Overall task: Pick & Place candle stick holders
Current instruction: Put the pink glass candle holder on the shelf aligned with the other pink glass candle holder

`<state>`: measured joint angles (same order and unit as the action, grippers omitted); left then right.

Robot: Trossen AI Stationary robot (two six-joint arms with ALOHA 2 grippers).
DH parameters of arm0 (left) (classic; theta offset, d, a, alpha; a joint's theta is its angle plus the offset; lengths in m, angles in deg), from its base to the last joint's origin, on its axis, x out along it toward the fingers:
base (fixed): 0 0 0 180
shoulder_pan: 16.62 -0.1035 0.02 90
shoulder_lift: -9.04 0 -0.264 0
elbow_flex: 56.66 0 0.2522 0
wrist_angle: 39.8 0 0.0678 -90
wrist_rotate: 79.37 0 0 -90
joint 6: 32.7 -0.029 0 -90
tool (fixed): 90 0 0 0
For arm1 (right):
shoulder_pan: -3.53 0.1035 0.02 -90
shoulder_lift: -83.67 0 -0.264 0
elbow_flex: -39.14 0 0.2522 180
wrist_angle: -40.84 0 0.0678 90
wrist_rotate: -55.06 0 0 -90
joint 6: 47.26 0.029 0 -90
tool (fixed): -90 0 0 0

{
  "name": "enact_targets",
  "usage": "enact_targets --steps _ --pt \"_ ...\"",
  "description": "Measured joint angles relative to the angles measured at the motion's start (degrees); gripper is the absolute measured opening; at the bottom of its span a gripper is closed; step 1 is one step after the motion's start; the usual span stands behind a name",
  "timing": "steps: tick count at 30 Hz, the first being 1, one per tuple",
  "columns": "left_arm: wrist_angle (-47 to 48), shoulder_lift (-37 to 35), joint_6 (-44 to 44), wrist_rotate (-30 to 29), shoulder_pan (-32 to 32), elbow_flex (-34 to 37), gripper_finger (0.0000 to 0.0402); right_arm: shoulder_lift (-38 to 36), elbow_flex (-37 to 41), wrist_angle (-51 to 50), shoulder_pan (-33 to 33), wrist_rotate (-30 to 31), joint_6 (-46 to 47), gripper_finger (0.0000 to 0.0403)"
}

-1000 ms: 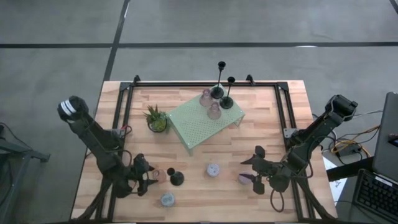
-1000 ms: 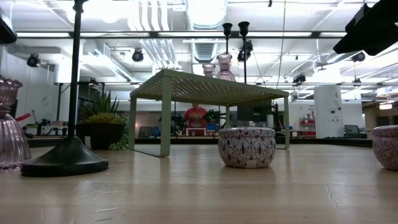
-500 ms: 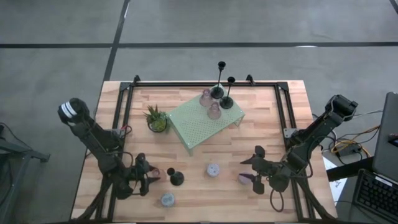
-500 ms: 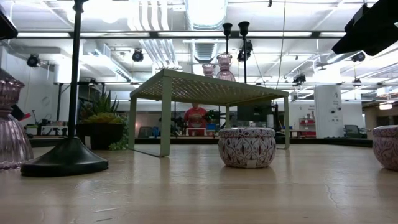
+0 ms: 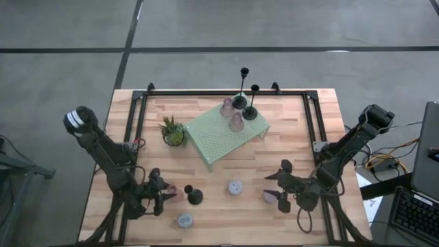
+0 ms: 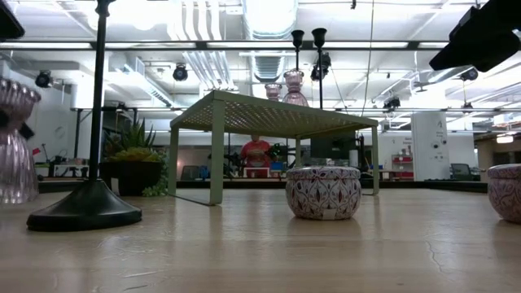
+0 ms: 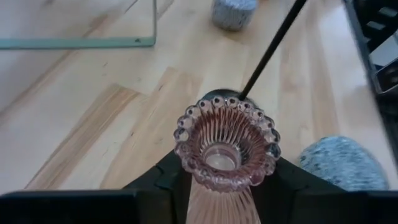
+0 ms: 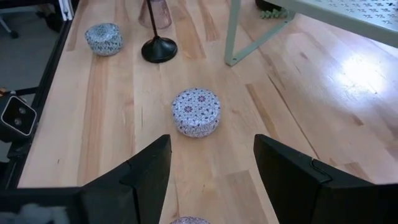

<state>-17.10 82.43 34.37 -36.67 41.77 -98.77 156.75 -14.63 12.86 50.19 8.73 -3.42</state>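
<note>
My left gripper (image 5: 162, 194) is shut on a pinkish ribbed glass cup (image 7: 226, 144) at the table's near left; the cup also shows in the low view (image 6: 15, 142). A slim black stick on a round base (image 5: 194, 195) stands just to the cup's right. A blue-grey puck (image 5: 184, 219) lies nearer the front edge and a patterned puck (image 5: 235, 186) lies mid-table. My right gripper (image 5: 278, 189) is open, its fingers above a pink puck (image 5: 269, 197) without touching it. Two more glass cups (image 5: 236, 122) and two black sticks (image 5: 251, 112) stand on the pale green stand (image 5: 223, 137). My left gripper pinches the glass cup's ribbed body (image 7: 214, 199) just below its beaded rim, one finger (image 7: 163, 183) on each side. The fingers come level from the table's left side. The cup stands upright and is lifted a little clear of the table.
A spiky green potted plant (image 5: 173, 132) stands left of the stand. A black frame (image 5: 226, 92) runs along the table's far and side edges. Bare wood lies between the stand and the pucks. A person shows far off in the room (image 6: 256, 152).
My left gripper has gone up with the glass cup. The cup stood on the table beside the black stick and now hangs a little above the wood, still upright.
</note>
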Motion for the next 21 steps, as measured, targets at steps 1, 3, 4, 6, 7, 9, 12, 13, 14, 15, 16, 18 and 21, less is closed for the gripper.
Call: enact_targets --steps 1,3,4,6,7,9,12,13,14,15,16,18,21 --pt "0.46 -0.84 -0.55 -0.01 0.00 -0.35 0.0139 0.00 0.00 0.00 -0.15 -0.01 -0.10 0.0221" --pt "2.39 -3.12 -2.01 -0.71 -0.02 -1.13 0.0141 0.00 0.00 0.06 -0.42 0.01 -0.38 0.0221" --pt "3.78 -4.42 -2.85 -1.46 -0.02 -1.75 0.0140 0.00 0.00 0.06 -0.64 0.01 -0.52 0.0221" --pt "6.25 -7.17 -4.90 -2.57 -0.02 -3.00 0.0136 0.00 0.00 0.07 -1.03 0.01 -0.53 0.0221" --pt "7.74 -8.59 -6.04 -3.23 -0.02 -3.72 0.0134 0.00 0.00 0.07 -1.18 0.01 -0.55 0.0221" --pt "10.88 -11.22 -8.35 -5.68 -0.14 -5.36 0.0133 0.00 0.00 0.08 -1.33 0.01 -0.58 0.0221" --pt "13.82 -14.58 -13.44 -10.56 -0.57 -7.96 0.0134 0.00 -0.02 0.09 -1.60 0.04 -0.62 0.0221" --pt "14.20 -15.61 -15.57 -11.91 -0.81 -8.83 0.0134 0.00 -0.02 0.09 -1.69 0.07 -0.61 0.0221" --pt "14.41 -16.54 -17.79 -13.23 -1.16 -9.69 0.0135 0.00 -0.02 0.16 -1.83 0.20 -0.59 0.0221" --pt "14.46 -17.39 -20.22 -14.33 -1.61 -10.68 0.0135 0.00 -0.02 0.30 -1.96 0.35 -0.59 0.0221" --pt "14.41 -18.12 -22.69 -15.21 -2.11 -11.72 0.0135 0.00 -0.02 0.54 -2.19 0.80 -0.60 0.0221" --pt "14.42 -19.26 -28.05 -16.35 -3.22 -13.95 0.0135 0.00 -0.02 1.50 -2.72 1.48 -0.79 0.0221" --pt "14.26 -20.02 -35.45 -16.90 -5.31 -17.54 0.0135 0.00 -0.04 3.09 -3.87 1.54 -2.47 0.0222"
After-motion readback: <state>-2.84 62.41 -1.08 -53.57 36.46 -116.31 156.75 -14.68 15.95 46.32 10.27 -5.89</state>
